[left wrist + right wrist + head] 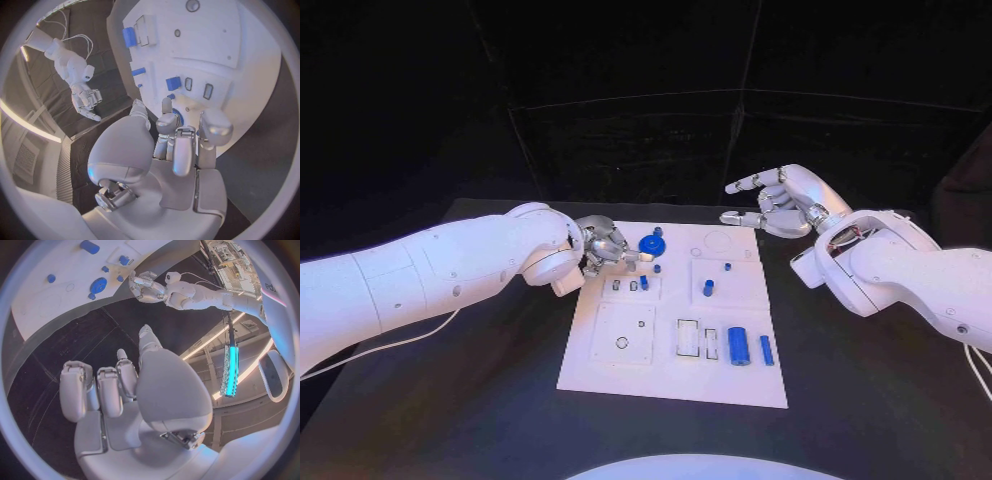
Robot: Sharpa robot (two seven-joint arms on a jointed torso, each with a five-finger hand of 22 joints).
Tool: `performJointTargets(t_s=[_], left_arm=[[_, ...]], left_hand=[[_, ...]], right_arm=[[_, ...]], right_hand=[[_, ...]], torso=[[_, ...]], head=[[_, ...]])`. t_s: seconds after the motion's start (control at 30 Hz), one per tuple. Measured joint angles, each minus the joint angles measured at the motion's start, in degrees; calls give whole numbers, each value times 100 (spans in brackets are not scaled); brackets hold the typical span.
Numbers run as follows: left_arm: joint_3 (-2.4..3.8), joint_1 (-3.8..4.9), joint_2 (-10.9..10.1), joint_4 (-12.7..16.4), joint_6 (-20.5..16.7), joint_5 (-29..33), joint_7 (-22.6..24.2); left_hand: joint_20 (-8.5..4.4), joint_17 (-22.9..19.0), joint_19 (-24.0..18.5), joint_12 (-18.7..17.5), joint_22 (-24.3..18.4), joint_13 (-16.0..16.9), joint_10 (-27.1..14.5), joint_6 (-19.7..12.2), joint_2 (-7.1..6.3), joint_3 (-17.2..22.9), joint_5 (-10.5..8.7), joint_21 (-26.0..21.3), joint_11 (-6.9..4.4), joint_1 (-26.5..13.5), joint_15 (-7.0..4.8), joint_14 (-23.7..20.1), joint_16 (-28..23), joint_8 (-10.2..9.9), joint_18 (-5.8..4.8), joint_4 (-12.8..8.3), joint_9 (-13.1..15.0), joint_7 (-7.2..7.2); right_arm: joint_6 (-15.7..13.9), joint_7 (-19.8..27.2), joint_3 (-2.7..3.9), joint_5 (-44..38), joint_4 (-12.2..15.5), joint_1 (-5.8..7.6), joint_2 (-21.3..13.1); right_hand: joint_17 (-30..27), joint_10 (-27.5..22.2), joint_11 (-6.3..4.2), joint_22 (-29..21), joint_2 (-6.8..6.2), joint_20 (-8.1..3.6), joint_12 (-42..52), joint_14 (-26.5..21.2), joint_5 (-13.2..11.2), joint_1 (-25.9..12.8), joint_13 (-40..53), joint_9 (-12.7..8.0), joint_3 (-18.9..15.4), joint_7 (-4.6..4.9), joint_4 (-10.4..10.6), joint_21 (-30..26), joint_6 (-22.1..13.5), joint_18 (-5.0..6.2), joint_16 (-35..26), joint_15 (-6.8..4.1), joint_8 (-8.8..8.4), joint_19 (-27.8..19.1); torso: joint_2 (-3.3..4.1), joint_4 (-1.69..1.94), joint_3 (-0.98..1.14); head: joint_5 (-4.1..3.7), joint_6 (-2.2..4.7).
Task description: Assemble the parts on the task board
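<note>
On the black tabletop point(877, 380), the white task board point(678, 345) lies at the middle, under a dark room backdrop. On it are small blue parts: a round blue disc point(653, 246) near the board's far left corner, a blue cylinder point(738, 345) and a slimmer blue bar point(766, 349) toward its near right side, and a short blue peg point(708, 288) at its centre. At the board's far left edge, the left hand point(604, 248) hovers with fingers curled over the board beside the disc; whether it pinches anything I cannot tell. Beyond the board's far right corner, the right hand point(780, 202) hovers spread, holding nothing.
</note>
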Motion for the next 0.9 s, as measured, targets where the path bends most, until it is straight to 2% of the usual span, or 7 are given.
performJointTargets(t_s=[0.1, 0.17, 0.33, 0.6, 0.9], left_arm=[[-49, 27, 135, -54, 75, -295, -271], [-74, 39, 207, -81, 115, -433, -404], [-112, 77, 369, -171, 213, -673, -662], [-132, 91, 519, -272, 394, -838, -886], [-133, 101, 639, -359, 560, -907, -1010]], left_hand=[[-8, 0, 8, 164, 216, 177, 29, -109, 0, -25, 0, 157, -11, 0, -7, -7, 107, 215, 0, 25, 159, -17], [-16, 0, 16, 231, 305, 254, 68, -144, 0, -42, 0, 221, -10, 0, -7, -7, 126, 303, -79, 42, 223, -18], [-9, 0, 48, 275, 399, 330, 87, -188, 0, -42, 0, 271, -30, 0, -7, -7, 148, 398, -88, 41, 303, -35], [-9, -1, 49, 299, 456, 359, 87, -222, 0, -57, 0, 302, -30, 0, -7, -7, 175, 444, -88, 57, 341, -38], [-11, -1, 50, 421, 564, 484, 149, -244, 26, -57, 0, 372, -52, 26, -34, 9, 175, 678, -88, 57, 504, -59]], right_arm=[[4, -61, 0, 27, -24, 3, 4], [9, -98, -1, 39, -42, 3, 10], [28, -183, -1, 60, -77, 5, 41], [77, -279, -1, 81, -101, 6, 86], [126, -345, -1, 98, -172, 6, 139]], right_hand=[[0, 0, 0, 0, -3, 0, 0, 0, 42, -3, 0, 0, -18, 0, 18, 0, 0, 0, 0, 0, 0, 0], [0, 0, 0, 0, 4, 0, 0, 0, 47, -11, 0, 0, -18, 0, 18, 0, 0, 1, 0, 0, 0, 0], [0, -21, -21, 0, 19, 0, 0, 0, 105, -26, 0, 0, -36, 0, 4, 0, 0, 0, 0, 0, 0, 0], [-1, -21, -21, 0, 19, 17, -29, 0, 237, -25, 0, -1, -66, 0, 2, -24, 0, 1, -24, 0, 0, -23], [-1, -20, -21, 0, 42, 0, -38, 0, 336, -49, 0, -1, -95, -21, 0, -46, 20, 1, -45, 0, 0, -41]], torso=[[1, -4, 2], [0, -5, 2], [2, -5, 1], [7, -4, -3], [12, -3, -2]], head=[[7, -9], [7, -18], [-1, -41], [-4, -86], [16, -120]])
